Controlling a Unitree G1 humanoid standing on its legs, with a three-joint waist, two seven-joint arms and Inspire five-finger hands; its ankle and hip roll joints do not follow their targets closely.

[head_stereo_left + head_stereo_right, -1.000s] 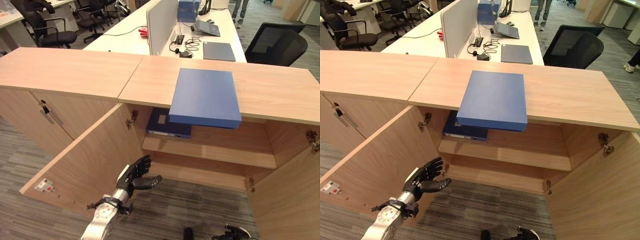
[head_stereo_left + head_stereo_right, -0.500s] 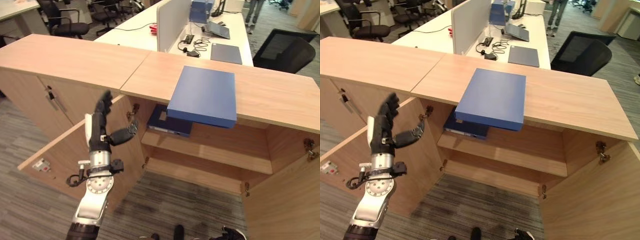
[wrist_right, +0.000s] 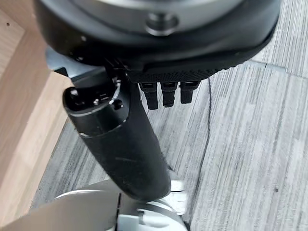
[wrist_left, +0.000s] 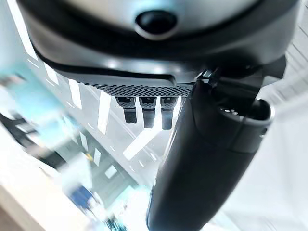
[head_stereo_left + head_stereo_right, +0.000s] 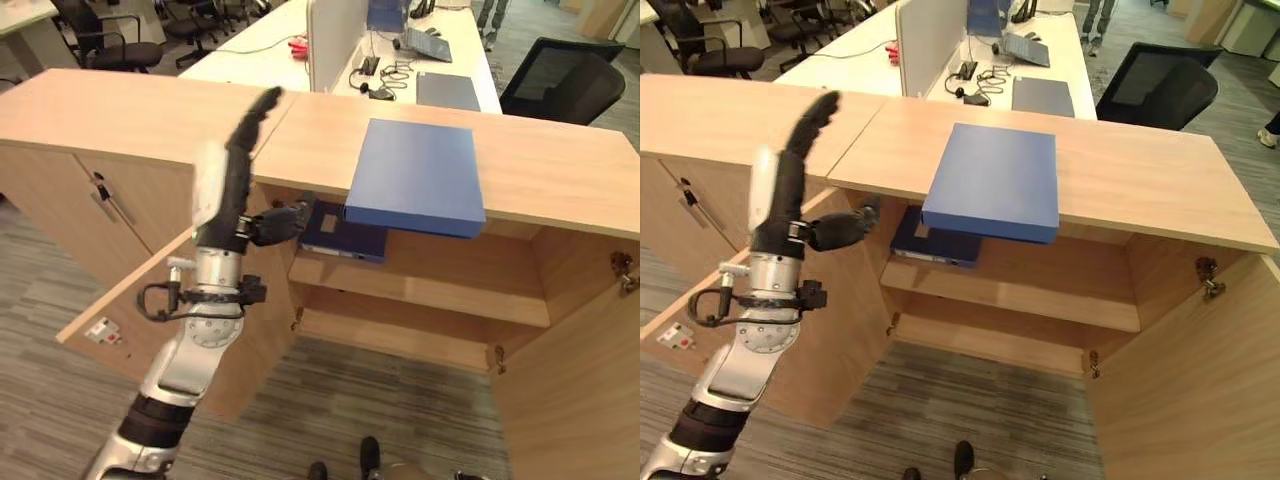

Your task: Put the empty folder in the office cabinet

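A flat blue folder [image 5: 415, 185] lies on the wooden cabinet top [image 5: 560, 180], its front edge hanging over the open compartment. Below it a darker blue binder [image 5: 338, 232] rests on the inner shelf [image 5: 420, 300]. My left hand [image 5: 232, 175] is raised in front of the open left door [image 5: 150, 300], fingers straight and pointing up, thumb sticking out toward the binder; it holds nothing and stands left of the folder, apart from it. The left wrist view shows its thumb [image 4: 202, 159]. My right hand [image 3: 120, 144] hangs relaxed over grey carpet beside a wooden panel, empty.
The right door [image 5: 580, 370] stands open. A closed cabinet [image 5: 100, 190] with a key adjoins on the left. Behind are white desks with a divider [image 5: 335, 40], a laptop [image 5: 448, 90], cables, and a black chair [image 5: 565, 85]. Grey carpet lies before the cabinet.
My left arm has risen from below the cabinet top to about its height, with its fingers now pointing up. The folder has not moved; the camera shifted slightly.
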